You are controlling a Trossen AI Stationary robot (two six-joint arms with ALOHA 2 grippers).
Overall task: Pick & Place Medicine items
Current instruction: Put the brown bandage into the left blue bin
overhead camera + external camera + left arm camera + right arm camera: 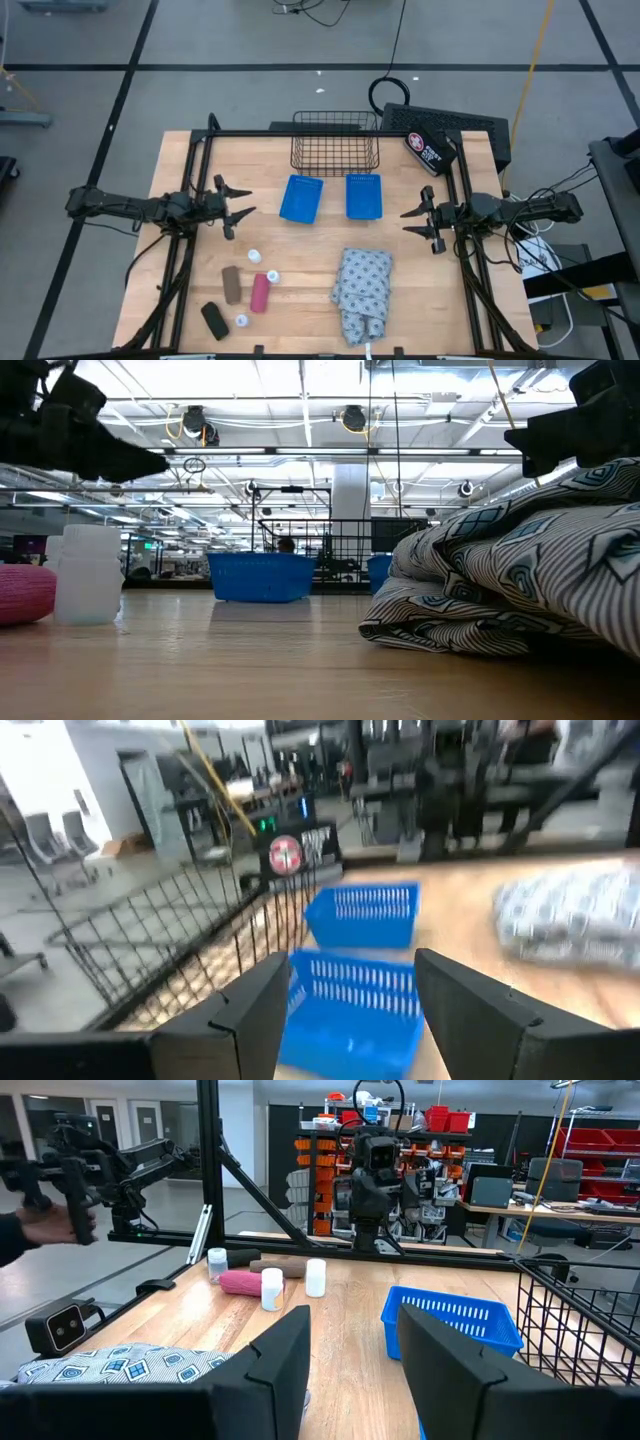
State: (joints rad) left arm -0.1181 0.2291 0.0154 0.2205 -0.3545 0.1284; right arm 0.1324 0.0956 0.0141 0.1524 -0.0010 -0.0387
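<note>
We look straight down on a wooden table (180, 170) with one robot arm at each side. The left gripper (238, 211) hovers at the left edge, its jaws spread wide and holding nothing. The right gripper (417, 222) hovers at the right edge, its jaws likewise spread and empty.

We judge the task not yet begun: every medicine item we can see lies loose on the near-left part of the table, and the two blue baskets (301, 198) at the middle look empty from above, as does the wire basket (335, 150) behind them. All the picking and placing looks to be left.

The items cluster together. A brown piece (232, 284) and a pink piece (260, 293) lie side by side, close but apart, each with its long axis running from the near edge toward the far edge. A black piece (214, 319) lies nearer the front, tilted so its long axis runs diagonally. We see small white bottles (254, 256) around them: one beyond the pink piece, one just at its far end, one beside the black piece. Whether each stands upright we cannot tell from above, though two seen from the right wrist stand upright.

A patterned cloth (362, 290) lies crumpled at the near-right, and a black pouch (430, 150) sits at the far-right corner.
</note>
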